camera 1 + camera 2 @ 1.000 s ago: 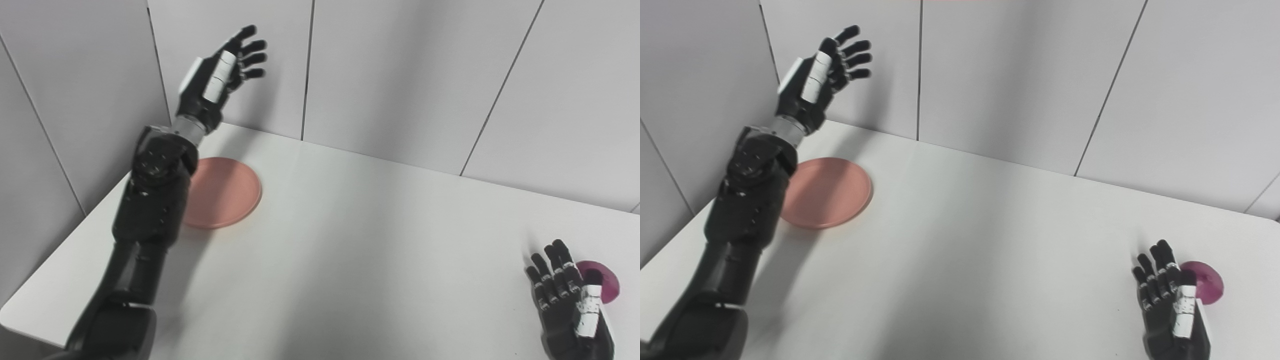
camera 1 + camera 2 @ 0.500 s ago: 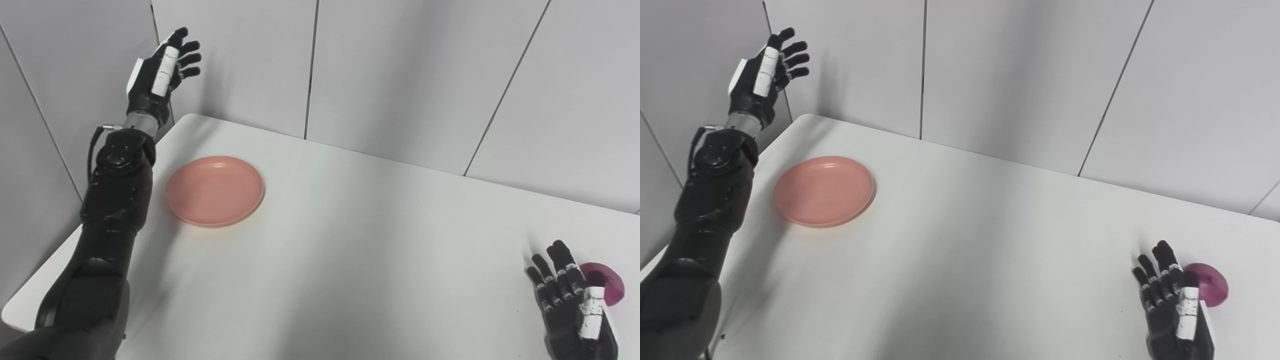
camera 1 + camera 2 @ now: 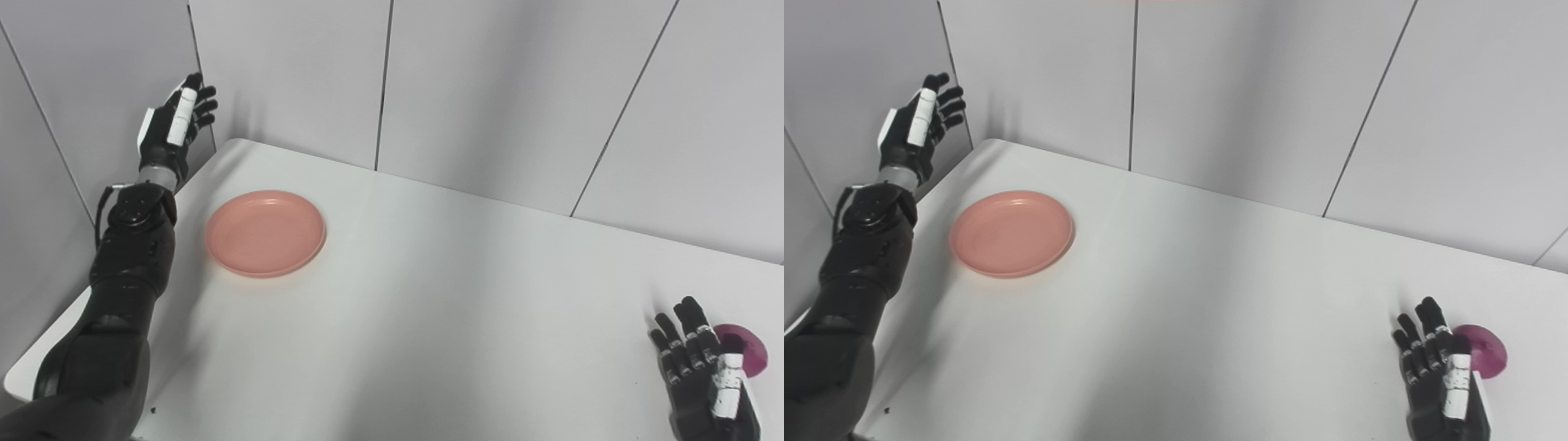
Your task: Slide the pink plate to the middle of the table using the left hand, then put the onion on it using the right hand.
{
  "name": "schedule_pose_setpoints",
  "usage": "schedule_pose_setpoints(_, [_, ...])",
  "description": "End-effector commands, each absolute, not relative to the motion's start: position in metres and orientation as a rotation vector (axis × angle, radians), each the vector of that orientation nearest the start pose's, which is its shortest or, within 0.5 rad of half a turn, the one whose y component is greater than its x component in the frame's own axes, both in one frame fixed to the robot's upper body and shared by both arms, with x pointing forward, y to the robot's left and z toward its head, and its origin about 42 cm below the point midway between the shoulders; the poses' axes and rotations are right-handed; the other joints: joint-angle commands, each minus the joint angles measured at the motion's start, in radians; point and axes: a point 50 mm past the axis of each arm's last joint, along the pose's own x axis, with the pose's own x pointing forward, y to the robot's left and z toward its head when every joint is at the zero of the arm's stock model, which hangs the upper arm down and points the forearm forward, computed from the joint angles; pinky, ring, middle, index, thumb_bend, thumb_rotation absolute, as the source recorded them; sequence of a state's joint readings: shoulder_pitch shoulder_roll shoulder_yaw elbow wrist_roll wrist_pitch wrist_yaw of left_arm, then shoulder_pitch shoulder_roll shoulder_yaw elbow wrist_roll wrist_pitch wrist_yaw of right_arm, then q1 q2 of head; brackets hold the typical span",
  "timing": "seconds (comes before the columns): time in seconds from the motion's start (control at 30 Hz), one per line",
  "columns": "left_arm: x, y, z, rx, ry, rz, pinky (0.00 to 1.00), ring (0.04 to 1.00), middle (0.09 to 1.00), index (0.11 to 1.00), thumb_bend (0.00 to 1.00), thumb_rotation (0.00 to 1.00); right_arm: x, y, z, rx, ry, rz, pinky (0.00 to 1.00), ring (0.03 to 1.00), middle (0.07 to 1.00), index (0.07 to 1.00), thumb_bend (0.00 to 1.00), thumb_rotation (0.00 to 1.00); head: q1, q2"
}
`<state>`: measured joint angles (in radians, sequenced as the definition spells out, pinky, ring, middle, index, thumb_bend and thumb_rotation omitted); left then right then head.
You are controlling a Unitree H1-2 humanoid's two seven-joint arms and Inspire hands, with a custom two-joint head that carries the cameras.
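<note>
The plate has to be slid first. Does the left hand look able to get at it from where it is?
Probably yes: the left hand is open, raised beyond the table's left edge, nothing between it and the pink plate.

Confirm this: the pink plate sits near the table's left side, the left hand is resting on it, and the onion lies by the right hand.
Not quite. The left hand is raised off the table's left edge, clear of the pink plate, as the left eye view shows. The rest holds: the onion lies by the right hand.

Both hands empty, fingers spread.
The left hand [image 3: 173, 125] is raised high at the far left on an extended arm; the right hand [image 3: 704, 380] sits low at the near right, fingers pointing up.
</note>
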<state>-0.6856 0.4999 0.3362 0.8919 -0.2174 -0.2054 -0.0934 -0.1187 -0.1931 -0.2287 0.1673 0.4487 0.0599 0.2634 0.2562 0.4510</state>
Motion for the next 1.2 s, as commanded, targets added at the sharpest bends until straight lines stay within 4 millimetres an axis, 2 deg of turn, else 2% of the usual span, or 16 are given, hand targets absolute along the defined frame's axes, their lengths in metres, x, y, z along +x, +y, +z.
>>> schedule_pose_setpoints(0.0, [0.473,0.46,0.237,0.037,-0.252,0.335,0.86,0.865,0.852,0.863,0.91,0.85,0.275,-0.32,0.047,0.348,0.18,-0.015,0.98,0.967,1.0,0.969,0.95,0.81,-0.004,0.001])
schedule_pose_setpoints(0.13, [0.469,0.46,0.223,0.046,-0.229,0.32,0.86,0.864,0.864,0.868,0.88,0.86,0.275,-0.318,0.049,0.335,0.181,-0.01,0.97,0.967,1.0,0.971,0.96,0.83,-0.01,0.001])
schedule_pose_setpoints(0.43, [0.463,0.459,0.197,0.002,-0.166,0.302,0.83,0.852,0.845,0.849,0.9,0.84,0.274,-0.314,0.052,0.333,0.175,-0.011,1.0,0.986,1.0,0.992,0.94,0.85,-0.017,0.006])
schedule_pose_setpoints(0.53, [0.46,0.459,0.186,-0.022,-0.136,0.293,0.86,0.851,0.843,0.818,0.96,0.8,0.274,-0.312,0.054,0.336,0.172,-0.014,1.0,0.982,1.0,0.99,0.93,0.85,-0.019,0.009])
schedule_pose_setpoints(0.73, [0.452,0.459,0.169,-0.031,-0.116,0.3,0.82,0.826,0.807,0.801,1.0,0.78,0.274,-0.31,0.056,0.341,0.169,-0.015,1.0,0.994,1.0,0.999,0.9,0.86,-0.021,0.013])
schedule_pose_setpoints(0.93, [0.441,0.464,0.155,-0.039,-0.081,0.296,0.82,0.833,0.836,0.843,0.96,0.8,0.274,-0.311,0.057,0.345,0.168,-0.012,1.0,0.999,1.0,1.0,0.88,0.87,-0.019,0.016])
schedule_pose_setpoints(1.17, [0.433,0.471,0.147,-0.057,-0.076,0.312,0.83,0.842,0.842,0.829,0.9,0.79,0.273,-0.312,0.059,0.34,0.163,-0.01,1.0,0.996,1.0,1.0,0.89,0.86,-0.017,0.024])
